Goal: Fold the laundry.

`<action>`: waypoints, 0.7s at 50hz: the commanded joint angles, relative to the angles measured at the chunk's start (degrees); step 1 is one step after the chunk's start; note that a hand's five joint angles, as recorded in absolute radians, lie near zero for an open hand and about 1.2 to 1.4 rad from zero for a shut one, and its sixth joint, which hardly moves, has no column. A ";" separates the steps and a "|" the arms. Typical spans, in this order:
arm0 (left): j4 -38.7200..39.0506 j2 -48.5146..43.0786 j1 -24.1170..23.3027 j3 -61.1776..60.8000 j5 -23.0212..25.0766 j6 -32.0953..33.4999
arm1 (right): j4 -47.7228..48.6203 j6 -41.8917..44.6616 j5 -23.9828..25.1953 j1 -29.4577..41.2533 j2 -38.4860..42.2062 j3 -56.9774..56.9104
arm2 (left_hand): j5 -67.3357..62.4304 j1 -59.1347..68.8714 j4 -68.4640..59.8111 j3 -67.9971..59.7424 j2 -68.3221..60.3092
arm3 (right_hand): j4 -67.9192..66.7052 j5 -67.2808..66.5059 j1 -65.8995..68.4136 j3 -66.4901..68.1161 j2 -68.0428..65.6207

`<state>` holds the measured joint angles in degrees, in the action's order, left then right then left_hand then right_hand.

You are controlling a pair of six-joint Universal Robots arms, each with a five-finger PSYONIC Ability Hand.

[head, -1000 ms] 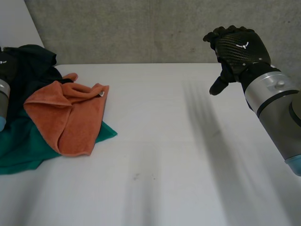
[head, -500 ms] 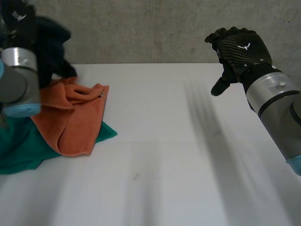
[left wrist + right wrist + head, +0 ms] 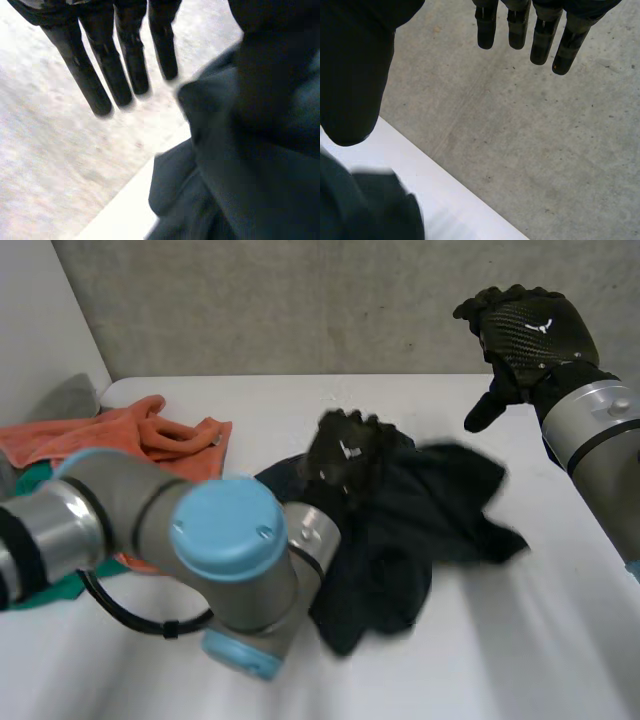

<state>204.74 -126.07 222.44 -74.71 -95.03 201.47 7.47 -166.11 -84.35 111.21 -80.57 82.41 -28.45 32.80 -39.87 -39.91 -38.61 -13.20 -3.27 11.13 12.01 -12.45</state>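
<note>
Left arm (image 3: 225,540) is recorded nearest, lying across the near left of the white table (image 3: 480,670) and reaching in toward the middle. A dark garment (image 3: 420,530) is noted beyond it, carried by the left hand and hanging over the middle of the table, one lobe spread toward the right side. Left hand (image 3: 345,452) is seen at the garment's far left edge, back of the hand uppermost, carrying the cloth. In the left wrist view its fingers (image 3: 102,75) are held straight and slightly apart, with nothing between them; the dark garment (image 3: 250,165) is bunched on the thumb side, beside the palm, and no cloth is seen pinched by the fingers. To the left, behind the arm, an orange towel (image 3: 150,430) is noted in a rumpled heap, well apart from the garment, with a green cloth (image 3: 45,590) showing under and beside it. Right hand (image 3: 528,335) is recorded farthest, raised above the far right of the table before the concrete wall (image 3: 300,300), clear of all laundry. In the right wrist view its fingers (image 3: 540,35) are extended and relaxed, thumb (image 3: 350,75) spread wide, nothing held; a part of the dark garment (image 3: 365,210) is seen below the thumb, over the table (image 3: 450,200).
</note>
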 commanded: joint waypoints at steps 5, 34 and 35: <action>-3.82 9.43 1.41 -5.70 2.65 -1.61 | -0.61 1.76 0.50 0.33 2.97 0.12 | 28.45 -22.80 29.87 29.91 28.61 | 3.20 3.27 -1.13 -2.01 2.45; -8.93 -1.54 29.10 -11.95 3.62 27.40 | -4.31 5.10 3.05 1.12 5.25 0.03 | 3.72 1.93 5.14 5.19 3.89 | 3.20 3.27 -1.13 -2.01 2.45; -8.75 -1.72 29.10 -11.78 3.62 27.40 | -4.22 5.10 3.05 1.12 5.25 0.03 | 1.51 4.14 2.93 2.98 1.68 | 3.20 3.27 -1.13 -2.01 2.45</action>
<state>194.57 -126.40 250.69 -88.22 -91.44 228.99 3.12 -162.09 -81.27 112.36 -75.28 82.42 -13.50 23.52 -23.30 -23.19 -23.20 -13.20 -3.27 11.13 12.01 -12.45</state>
